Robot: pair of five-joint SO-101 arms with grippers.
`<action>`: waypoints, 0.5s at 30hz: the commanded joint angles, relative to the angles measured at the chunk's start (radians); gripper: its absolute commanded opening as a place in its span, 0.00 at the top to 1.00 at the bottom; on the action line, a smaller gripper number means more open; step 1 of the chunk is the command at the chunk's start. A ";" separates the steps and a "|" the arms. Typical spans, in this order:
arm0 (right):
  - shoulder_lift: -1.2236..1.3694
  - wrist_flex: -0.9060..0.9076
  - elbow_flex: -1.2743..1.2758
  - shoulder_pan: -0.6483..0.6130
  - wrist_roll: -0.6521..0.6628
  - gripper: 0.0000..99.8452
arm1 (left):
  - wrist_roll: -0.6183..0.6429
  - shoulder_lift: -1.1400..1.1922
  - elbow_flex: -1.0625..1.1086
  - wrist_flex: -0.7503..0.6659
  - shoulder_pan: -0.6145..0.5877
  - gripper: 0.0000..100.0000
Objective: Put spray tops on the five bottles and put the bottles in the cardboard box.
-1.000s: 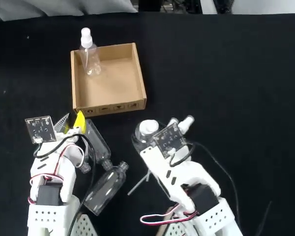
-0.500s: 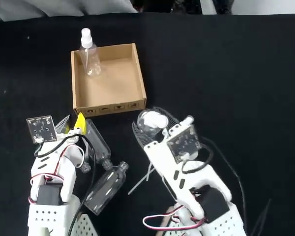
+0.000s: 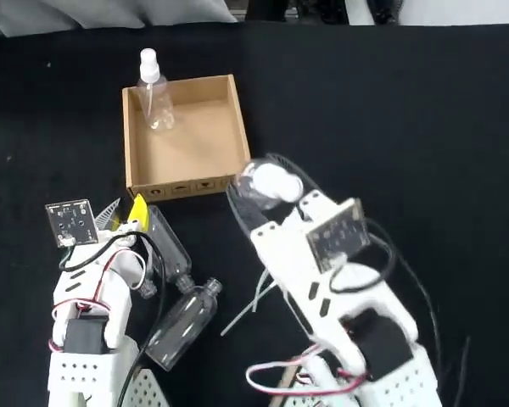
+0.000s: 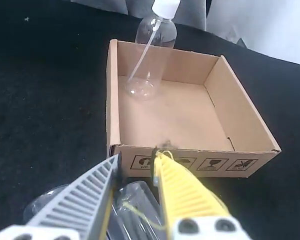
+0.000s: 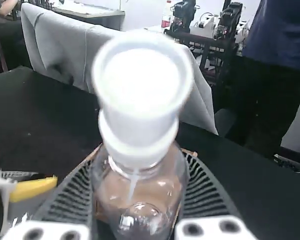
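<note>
Right end effector (image 3: 256,193) grips 1 capped bottle (image 5: 140,145); left end effector (image 4: 136,159) holds nothing.

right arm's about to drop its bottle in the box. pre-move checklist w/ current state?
1. Grip: right gripper closed around the capped bottle, a finger on each side: ok.
2. Spray top on that bottle: ok. Whether it is tight: cannot tell.
3. Bottle over the cardboard box: not ok. In the high view it is at the box's near right corner, not over the floor.
4. Room in the box: ok. There is one standing bottle in the far left corner.
5. Left gripper out of the way: ok. It is empty, above an uncapped bottle lying in front of the box.
</note>
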 commanded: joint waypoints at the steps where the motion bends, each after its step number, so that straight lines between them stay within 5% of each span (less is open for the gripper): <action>1: 0.130 -0.097 -0.096 0.021 -0.003 0.95 | -0.012 -0.008 0.025 0.005 -0.013 0.89; 15: 0.441 -0.196 -0.203 0.018 -0.011 0.95 | -0.012 -0.008 0.025 0.006 -0.013 0.89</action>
